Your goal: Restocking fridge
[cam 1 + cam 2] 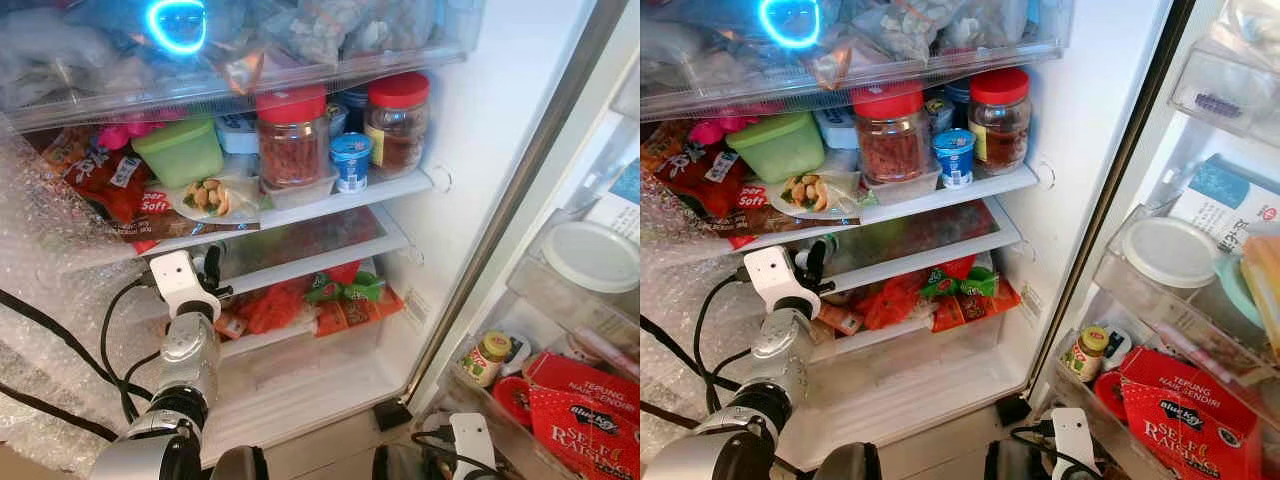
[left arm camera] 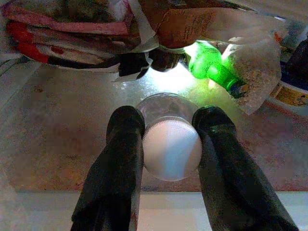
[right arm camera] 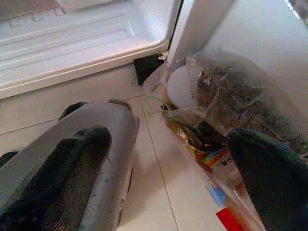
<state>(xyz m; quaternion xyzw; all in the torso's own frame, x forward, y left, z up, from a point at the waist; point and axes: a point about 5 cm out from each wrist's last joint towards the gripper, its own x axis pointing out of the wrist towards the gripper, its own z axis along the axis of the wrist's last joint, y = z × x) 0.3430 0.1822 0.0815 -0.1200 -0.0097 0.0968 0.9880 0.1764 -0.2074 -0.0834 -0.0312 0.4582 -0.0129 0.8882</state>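
My left gripper [image 1: 210, 265] reaches into the fridge's middle shelf [image 1: 300, 255]. In the left wrist view its two black fingers [image 2: 122, 144] press on either side of a clear bottle with a white cap [image 2: 171, 151], cap toward the camera, just above the glass shelf [image 2: 62, 139]. Behind the bottle lie a green bottle [image 2: 211, 67] and several food packets [image 2: 72, 29]. My right gripper [image 3: 168, 168] hangs low over the tiled floor by the door's foot, fingers wide apart and holding nothing.
The shelf above carries two red-lidded jars [image 1: 290, 140], a green tub [image 1: 180, 150] and a blue cup [image 1: 350, 160]. Red packets [image 1: 300, 300] lie on the shelf below. The open door's racks on the right hold a red box [image 1: 590, 420] and a small jar [image 1: 485, 358]. Bubble wrap [image 1: 40, 300] lines the left.
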